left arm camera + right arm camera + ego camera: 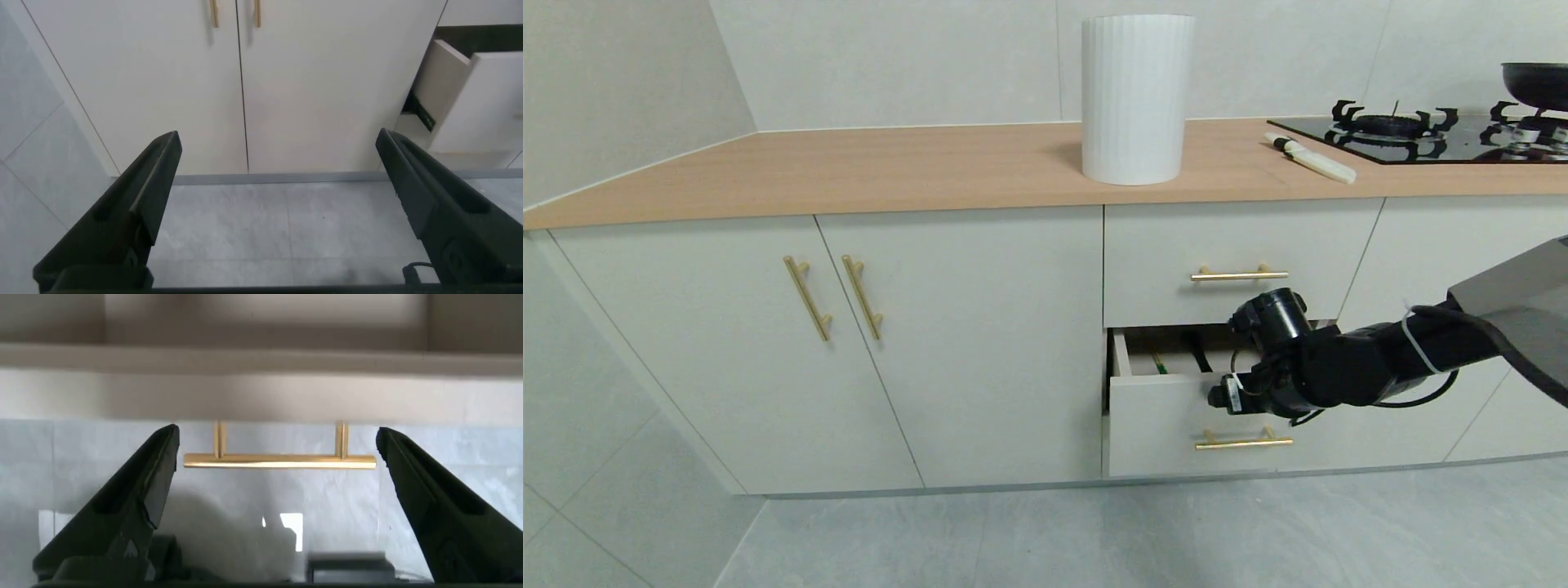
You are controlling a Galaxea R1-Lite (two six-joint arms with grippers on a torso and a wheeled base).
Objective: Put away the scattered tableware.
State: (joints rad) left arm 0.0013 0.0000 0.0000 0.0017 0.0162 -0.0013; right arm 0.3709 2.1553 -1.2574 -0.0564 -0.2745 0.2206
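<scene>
From where I stand the job looks no more than partway done; the lower drawer (1176, 400) is pulled partly out, with a few thin dark and green sticks (1168, 358) lying inside it, though I cannot tell what they are.

Nearest to me, low and to the left of that drawer, the left jaws gape wide above the floor (270, 229) with nothing between them; they face the cupboard doors (237, 73) beside the drawer.

The right arm (1380, 359) reaches across the drawer's front; its jaws are also spread wide and empty, poised just above the drawer's brass handle (278, 461); the handle lines up with the gap but is not gripped; whether the jaws touch the drawer front I cannot tell.

Farther back, on the desk (890, 167) above the drawer, a pale knife (1311, 158) lies loose, up and to the right of the drawer, between a tall white canister (1135, 98) and the stove (1421, 135).

I take the knife to be the piece left to stow; after that the drawer would want shutting.
</scene>
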